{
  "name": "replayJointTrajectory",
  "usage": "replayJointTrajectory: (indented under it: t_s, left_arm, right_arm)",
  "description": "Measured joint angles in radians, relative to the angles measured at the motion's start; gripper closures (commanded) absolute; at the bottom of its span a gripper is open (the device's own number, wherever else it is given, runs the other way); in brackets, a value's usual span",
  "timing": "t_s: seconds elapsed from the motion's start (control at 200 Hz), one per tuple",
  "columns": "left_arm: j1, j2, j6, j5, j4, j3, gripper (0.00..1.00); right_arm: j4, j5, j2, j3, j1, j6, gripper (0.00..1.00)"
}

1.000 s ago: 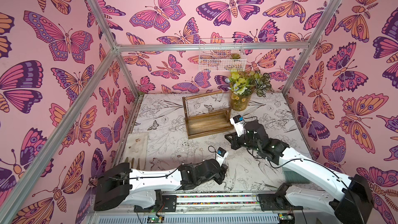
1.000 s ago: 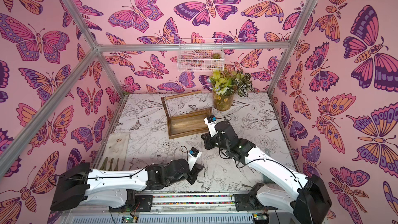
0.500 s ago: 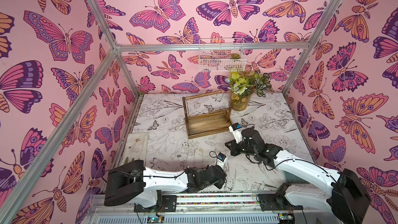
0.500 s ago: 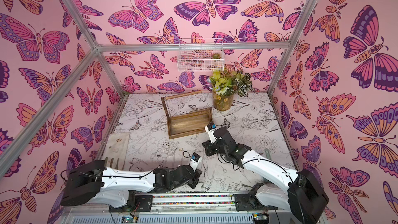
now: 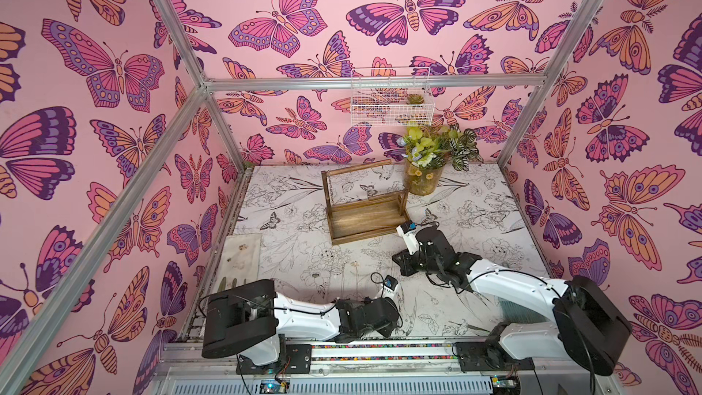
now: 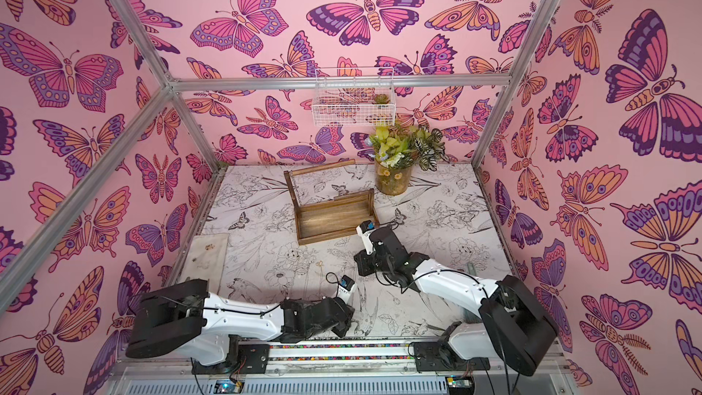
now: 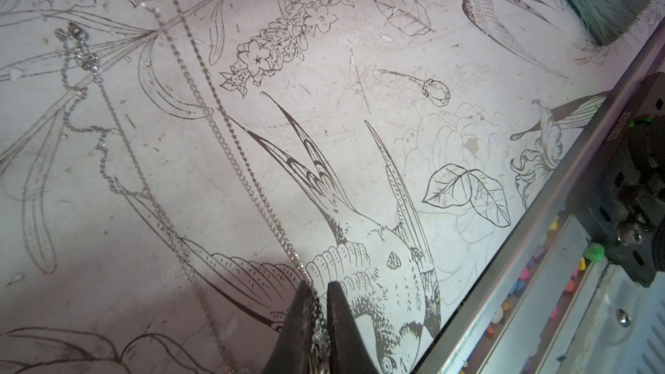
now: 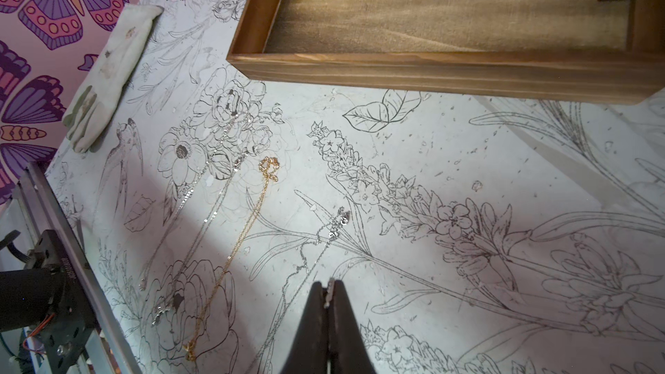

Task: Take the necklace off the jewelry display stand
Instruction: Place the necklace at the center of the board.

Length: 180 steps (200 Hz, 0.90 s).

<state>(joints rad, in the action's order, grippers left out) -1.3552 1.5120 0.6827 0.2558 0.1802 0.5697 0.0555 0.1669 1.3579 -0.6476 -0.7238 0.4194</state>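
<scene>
Farthest out from the jewelry display stand, on its robot-facing side, the left gripper has its jaws drawn almost together on the silver necklace, with the links pinched between the tips; from there the chain runs as a doubled strand over the table, its long axis leading away from that gripper toward the stand's side; a looser strand ending in the clasp lies beside it. Closer in, just short of the stand's front rim, the right gripper is pressed tight on a few links of what looks like the same chain; so the necklace is off the stand, on the near side of it, apparently strung between the two grippers. The right arm is the nearer to the stand; the left holds the outer end. A gold necklace and other silver chains lie flat on that same side. In both top views the stand's top bar looks bare, though so fine a chain might not show; laying the necklace down would likely follow the chain's own line, away from the stand.
</scene>
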Motion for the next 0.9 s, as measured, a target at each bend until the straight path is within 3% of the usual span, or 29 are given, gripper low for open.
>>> replayJointTrajectory:
  t_s: [0.786,0.901]
  left_arm:
    - [0.000,0.084,0.032,0.000,0.036,0.022,0.83]
    - [-0.001,0.087,0.034,0.000,0.042,0.023,0.83]
  right_arm:
    - [0.038,-0.001,0.208,-0.025,0.000,-0.008,1.00]
    - [0.037,-0.002,0.231,-0.043,0.000,-0.008,0.92]
